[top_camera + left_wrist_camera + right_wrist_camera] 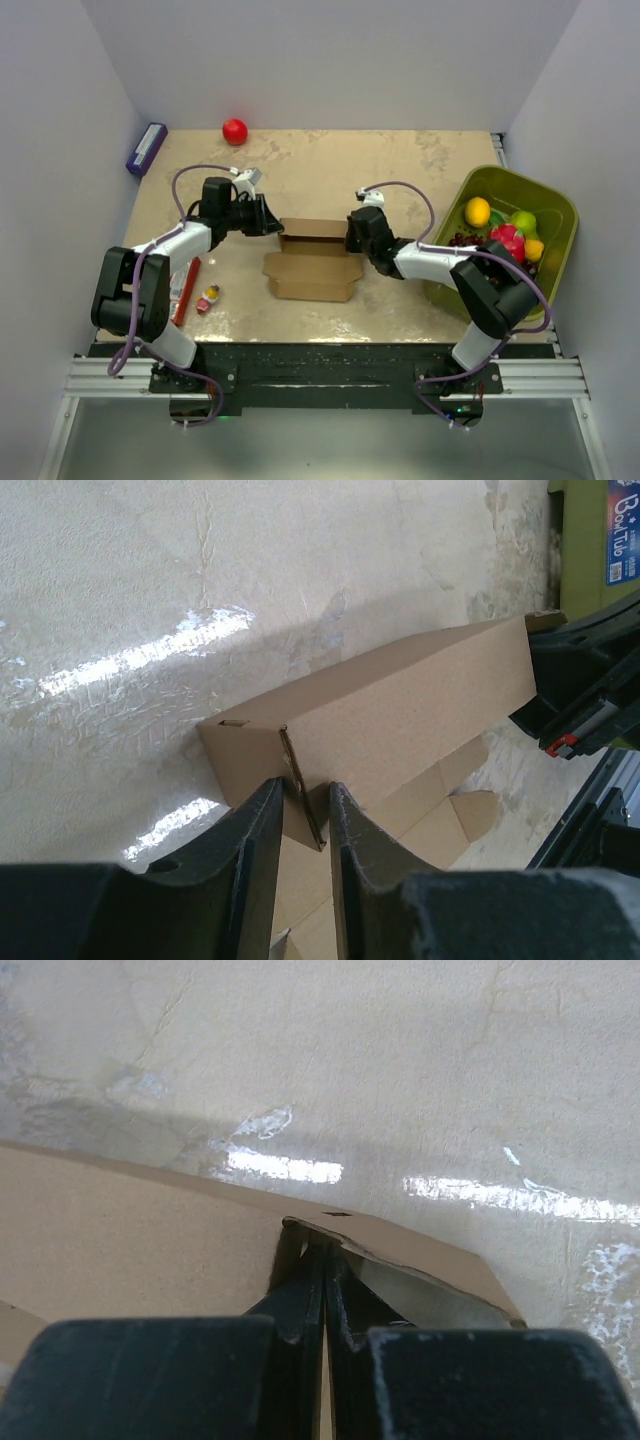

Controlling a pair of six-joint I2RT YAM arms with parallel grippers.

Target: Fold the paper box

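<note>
Table: one, beige top, white walls around it.
Bin: one, green, at the right edge, fruit inside.
Paper box: one, brown, mid-table between both arms, far wall raised, near flaps lying flat.
Left gripper: narrow, pinching the box's left end flap.
Right gripper: fingers pressed together at the box's right end.
Purple box: one, far left.
Red pack: one, near left.
Red ball: one, far edge.

The paper box, with the left tool and right tool at its ends, is blocking the middle, the green bin is crowding the right, while bare surface is lying open behind.
</note>
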